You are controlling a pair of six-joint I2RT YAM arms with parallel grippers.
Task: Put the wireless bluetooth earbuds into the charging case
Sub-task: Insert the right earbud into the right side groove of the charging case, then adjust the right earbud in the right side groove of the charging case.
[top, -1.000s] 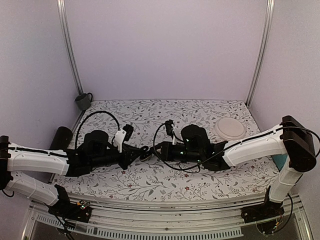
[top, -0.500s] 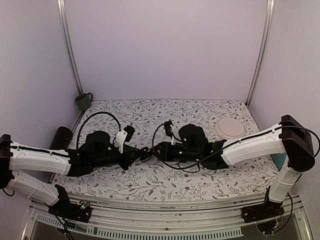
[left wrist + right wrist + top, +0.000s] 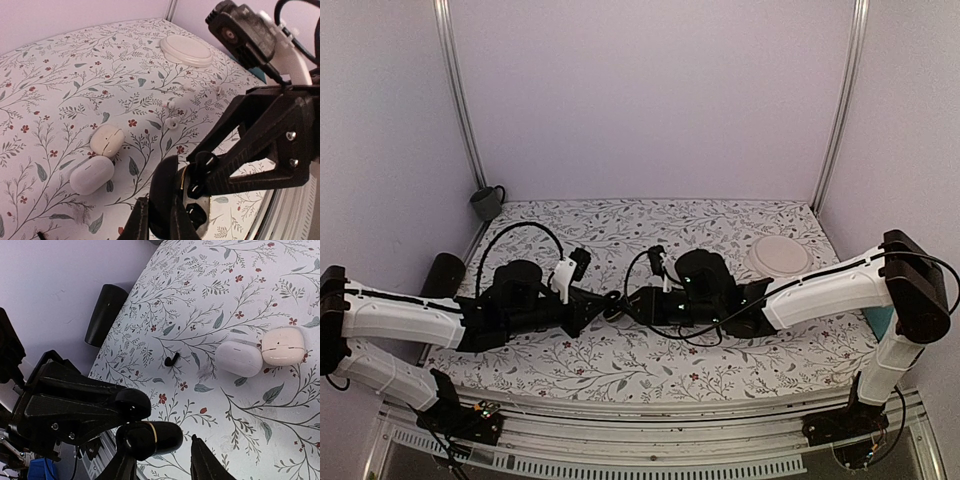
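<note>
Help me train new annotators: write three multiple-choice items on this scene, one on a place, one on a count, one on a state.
1. Where is the loose black earbud?
A) in the round dish
B) inside the grey mug
C) on the floral table cover

2. How many white oval cases lie on the cover?
A) one
B) two
C) four

3. What is the left gripper doing?
A) clamping the charging case
B) hanging open over the dish
C) pressing on a white case

Answers:
1 C: in the right wrist view it lies bare on the cover, left of the white cases.
2 B: both wrist views show one pair, side by side.
3 A: the left wrist view shows its fingers shut on the black case, whose lid stands open.
</note>
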